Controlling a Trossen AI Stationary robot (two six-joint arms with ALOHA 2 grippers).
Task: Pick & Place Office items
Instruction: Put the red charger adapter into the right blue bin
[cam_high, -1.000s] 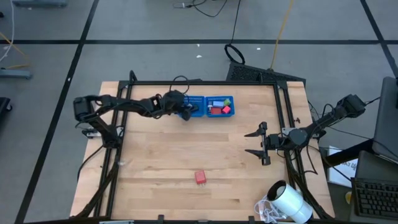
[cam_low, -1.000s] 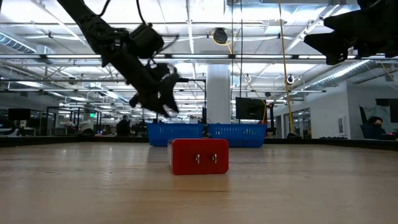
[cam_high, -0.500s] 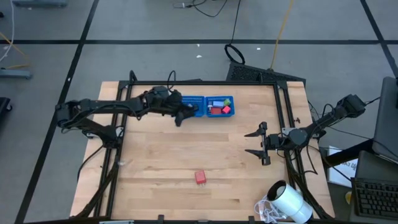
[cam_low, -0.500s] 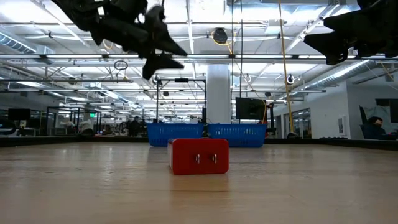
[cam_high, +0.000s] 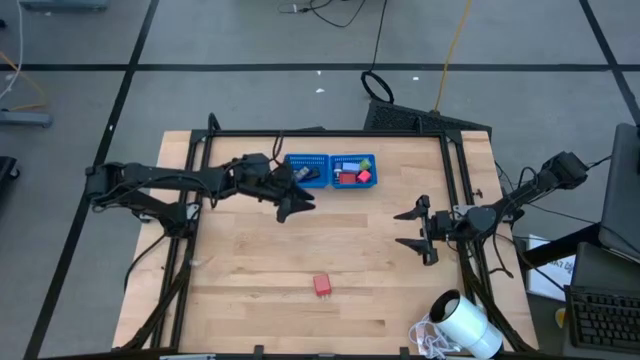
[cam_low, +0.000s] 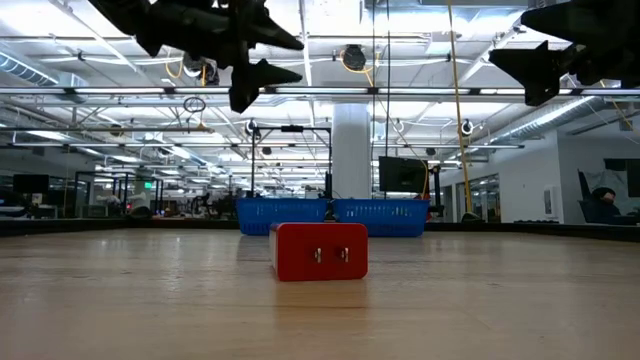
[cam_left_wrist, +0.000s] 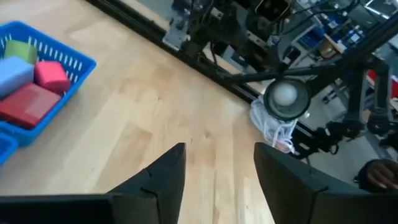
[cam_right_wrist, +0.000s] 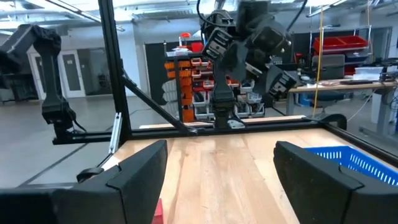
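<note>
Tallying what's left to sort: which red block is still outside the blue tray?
The red block lying alone on the bare wood near the table's front edge; the other red pieces already sit in the blue tray.

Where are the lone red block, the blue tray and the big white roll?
Red block (cam_high: 322, 285), high view, its top face.
Blue tray (cam_high: 312, 159), high view, far rim of left compartment.
White roll (cam_high: 470, 325), high view, its curved side.
</note>
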